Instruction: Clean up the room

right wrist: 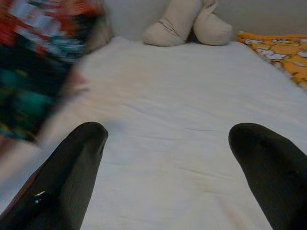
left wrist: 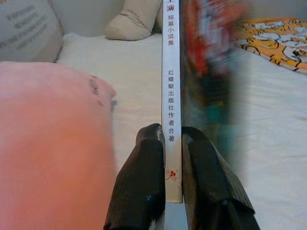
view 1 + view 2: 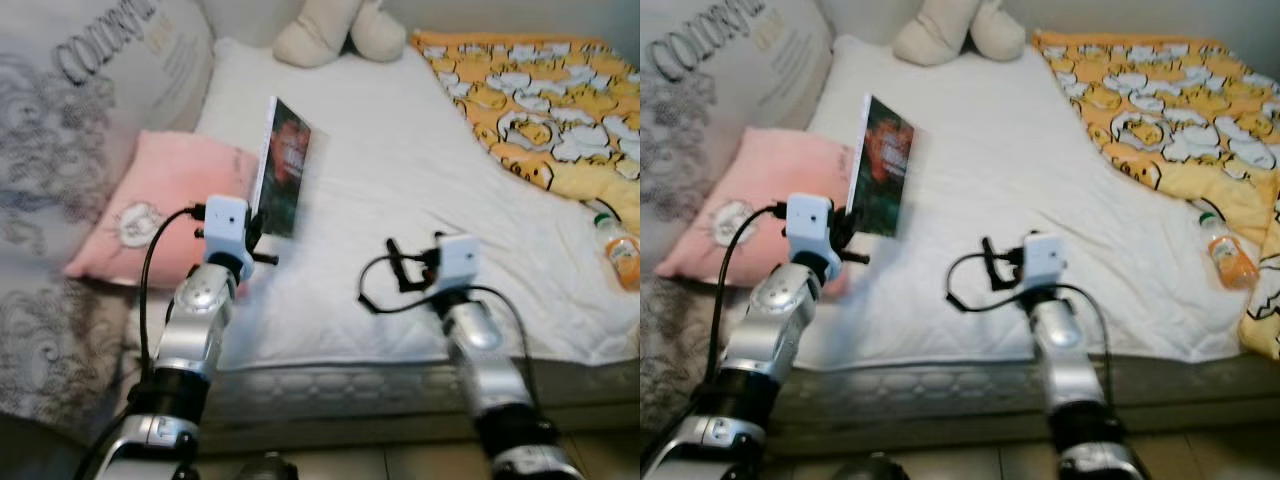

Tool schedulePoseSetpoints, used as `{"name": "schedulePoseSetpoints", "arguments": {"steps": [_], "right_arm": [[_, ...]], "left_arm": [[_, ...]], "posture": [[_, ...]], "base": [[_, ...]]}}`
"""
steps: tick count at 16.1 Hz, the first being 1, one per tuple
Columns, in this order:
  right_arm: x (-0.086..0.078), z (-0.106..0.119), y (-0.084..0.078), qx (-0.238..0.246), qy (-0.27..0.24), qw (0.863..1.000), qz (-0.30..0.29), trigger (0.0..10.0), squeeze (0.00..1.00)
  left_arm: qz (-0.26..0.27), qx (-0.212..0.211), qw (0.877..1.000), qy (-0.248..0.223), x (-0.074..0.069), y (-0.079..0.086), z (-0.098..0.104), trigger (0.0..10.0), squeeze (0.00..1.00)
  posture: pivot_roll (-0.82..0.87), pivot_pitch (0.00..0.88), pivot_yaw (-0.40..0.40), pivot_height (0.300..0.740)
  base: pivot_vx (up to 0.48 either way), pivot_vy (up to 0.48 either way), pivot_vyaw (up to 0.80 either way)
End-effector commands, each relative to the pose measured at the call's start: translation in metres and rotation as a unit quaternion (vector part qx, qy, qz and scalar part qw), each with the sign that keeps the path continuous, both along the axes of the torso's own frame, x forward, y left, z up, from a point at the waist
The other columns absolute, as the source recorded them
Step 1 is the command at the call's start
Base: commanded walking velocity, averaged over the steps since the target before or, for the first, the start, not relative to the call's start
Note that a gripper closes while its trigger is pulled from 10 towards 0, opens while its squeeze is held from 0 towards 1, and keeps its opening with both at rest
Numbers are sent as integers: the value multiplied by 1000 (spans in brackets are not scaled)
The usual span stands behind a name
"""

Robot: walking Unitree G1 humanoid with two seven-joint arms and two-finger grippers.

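Book first: you have a thin paperback book [image 3: 282, 168] with a white spine and a dark, red-and-green cover pinched in the left gripper [image 2: 173, 143]. Your two black fingers [image 2: 144, 187] are pressed against either side of its lower end, with the spine facing the wrist camera. The book stands upright above the gripper, its long axis vertical and the printed column of characters running up the spine; its cover faces toward the middle of the white bed sheet [image 3: 400, 200]. It is lifted clear of the sheet, just beside the pink cushion [image 3: 160, 205], which lies at the sheet's left edge.

Your right gripper [image 1: 177, 158] hovers high over the sheet near its front edge, to the right of the book and well apart from it, fingers spread wide with nothing between them.

Beyond the book, at the far end of the sheet, you can see a beige plush toy [image 3: 340, 30]. A yellow-orange blanket [image 3: 545, 110] with a white cartoon pattern covers the sheet's right side, and a small plastic bottle [image 3: 620, 250] of orange drink lies beside the blanket's near edge. Left of the pink cushion sits a large grey patterned pillow [image 3: 70, 90] with dark lettering.
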State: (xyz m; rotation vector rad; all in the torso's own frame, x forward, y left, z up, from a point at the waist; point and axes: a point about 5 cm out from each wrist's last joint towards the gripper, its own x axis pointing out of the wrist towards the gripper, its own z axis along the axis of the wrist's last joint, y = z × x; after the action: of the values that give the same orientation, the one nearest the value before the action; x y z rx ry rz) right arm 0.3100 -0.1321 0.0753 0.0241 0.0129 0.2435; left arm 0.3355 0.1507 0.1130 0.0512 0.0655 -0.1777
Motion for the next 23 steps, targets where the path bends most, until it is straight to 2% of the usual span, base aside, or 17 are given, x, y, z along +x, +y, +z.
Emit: {"name": "schedulePoseSetpoints", "arguments": {"steps": [1,7,10,14,18,20,23], "right_arm": [[2,4,-8,-4,-5,1000,-12,10000,0],[1,1,-9,0,3,1000,-23,10000,0],[0,1,-7,1,4,1000,-21,10000,0],[-1,2,-8,0,0,1000,-24,10000,0],[-1,3,-10,-6,-6,1000,-29,10000,0],[0,3,-10,-5,-1,1000,-29,10000,0],[1,4,-11,-1,0,999,-33,10000,0]], "left_arm": [[-4,-1,999,-39,7,-6,18,0,0],[-48,11,998,-49,6,-20,21,0,0],[-82,14,995,-51,13,-36,28,0,0],[-80,12,994,-80,15,-39,38,0,0],[-90,16,993,-77,5,-51,31,0,0],[-85,12,994,-71,6,-51,29,0,0],[-69,6,995,-70,10,-46,31,0,0]], "posture": [[-28,0,39,736],[-31,0,45,736],[-36,0,50,736],[-49,0,62,736],[-51,0,59,736],[-51,0,57,736],[-55,0,58,736]], "base": [[0,0,606],[0,0,94],[0,0,0],[0,-61,0],[255,-403,181],[257,-403,628],[207,-217,0]]}}
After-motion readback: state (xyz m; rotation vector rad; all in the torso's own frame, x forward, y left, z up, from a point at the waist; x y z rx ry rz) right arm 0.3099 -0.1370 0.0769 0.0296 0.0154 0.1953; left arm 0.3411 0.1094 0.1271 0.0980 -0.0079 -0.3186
